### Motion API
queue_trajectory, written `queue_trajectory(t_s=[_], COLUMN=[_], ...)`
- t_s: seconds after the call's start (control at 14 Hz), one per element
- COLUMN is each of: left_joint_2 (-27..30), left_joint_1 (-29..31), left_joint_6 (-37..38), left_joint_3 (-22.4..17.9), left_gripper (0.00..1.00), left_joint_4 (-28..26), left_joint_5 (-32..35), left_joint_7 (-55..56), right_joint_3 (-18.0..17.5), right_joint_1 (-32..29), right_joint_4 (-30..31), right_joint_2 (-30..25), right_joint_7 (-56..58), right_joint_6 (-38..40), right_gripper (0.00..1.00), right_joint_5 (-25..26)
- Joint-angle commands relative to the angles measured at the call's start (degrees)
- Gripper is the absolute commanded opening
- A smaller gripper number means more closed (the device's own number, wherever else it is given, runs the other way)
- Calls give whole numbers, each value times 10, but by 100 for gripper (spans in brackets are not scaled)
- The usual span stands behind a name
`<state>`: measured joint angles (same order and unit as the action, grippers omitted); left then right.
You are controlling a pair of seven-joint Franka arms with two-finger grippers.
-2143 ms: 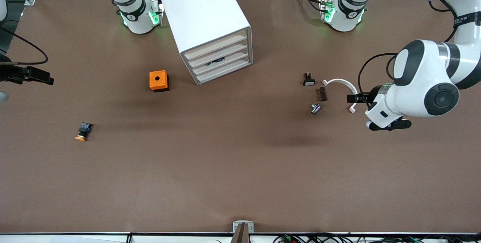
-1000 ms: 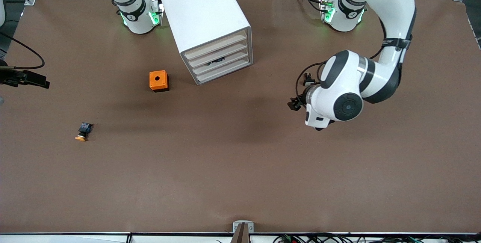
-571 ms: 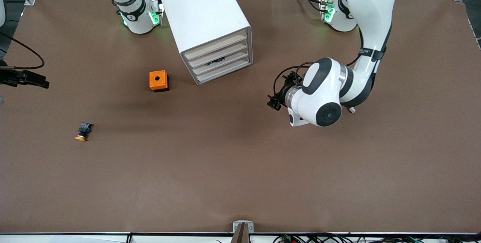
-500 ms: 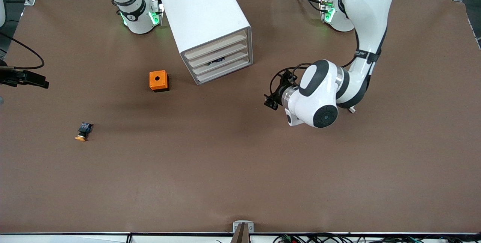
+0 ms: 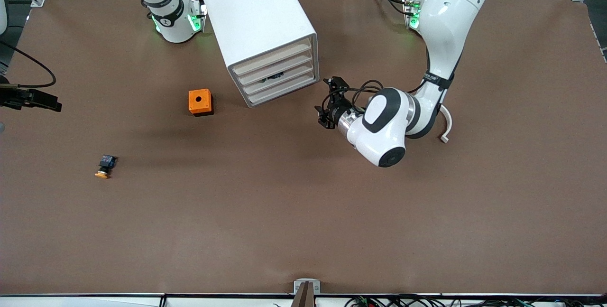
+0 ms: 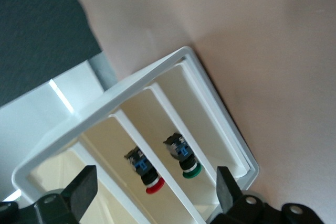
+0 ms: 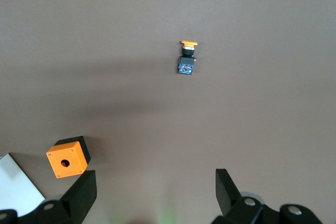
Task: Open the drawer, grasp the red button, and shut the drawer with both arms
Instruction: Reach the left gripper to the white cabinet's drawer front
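Observation:
The white drawer cabinet [image 5: 258,27] stands near the arms' bases, and its drawers [image 5: 277,75] look pushed in. In the left wrist view the button [image 6: 148,176], red-capped with a black-and-blue body, lies inside one drawer of the cabinet [image 6: 173,61]. My left gripper [image 5: 328,103] hangs open in front of the drawers, a short way off, and faces them. Its fingers stand wide apart in the left wrist view [image 6: 155,170] with nothing between them. My right gripper [image 7: 155,176] waits open high over the table by its own base [image 5: 173,20]. It shows at the left edge of the front view.
A green-capped button [image 6: 185,160] lies in the adjoining drawer. An orange box with a hole [image 5: 200,102] sits beside the cabinet. An orange-capped button [image 5: 104,167] lies nearer the front camera. A white curved part [image 5: 446,124] lies by the left arm. My right gripper [image 5: 33,99] juts in at the right arm's end.
My left arm has swung from its own end of the table toward the cabinet's front, with its gripper open all the way. Nothing on the table has moved.

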<state>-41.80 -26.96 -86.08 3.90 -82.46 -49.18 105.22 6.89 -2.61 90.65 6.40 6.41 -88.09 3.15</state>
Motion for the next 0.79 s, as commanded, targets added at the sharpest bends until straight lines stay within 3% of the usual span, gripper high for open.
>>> queue_trajectory(t_s=[0.0, 0.14, 0.71], left_joint_2=[-38, -46, -93], left_joint_1=[1, 0, -14], left_joint_6=[27, 31, 79], left_joint_3=[0, 18, 23], left_gripper=[100, 100, 100], left_joint_4=[39, 41, 39], left_joint_5=[-34, -34, -46], left_joint_7=[71, 105, 220], right_joint_3=[-3, -4, -5], right_joint_1=[1, 1, -3], right_joint_4=[-10, -9, -4], right_joint_2=[5, 5, 2], right_joint_7=[-21, -57, -89], right_joint_6=[8, 13, 20], right_gripper=[100, 100, 100], right_joint_5=[5, 2, -24])
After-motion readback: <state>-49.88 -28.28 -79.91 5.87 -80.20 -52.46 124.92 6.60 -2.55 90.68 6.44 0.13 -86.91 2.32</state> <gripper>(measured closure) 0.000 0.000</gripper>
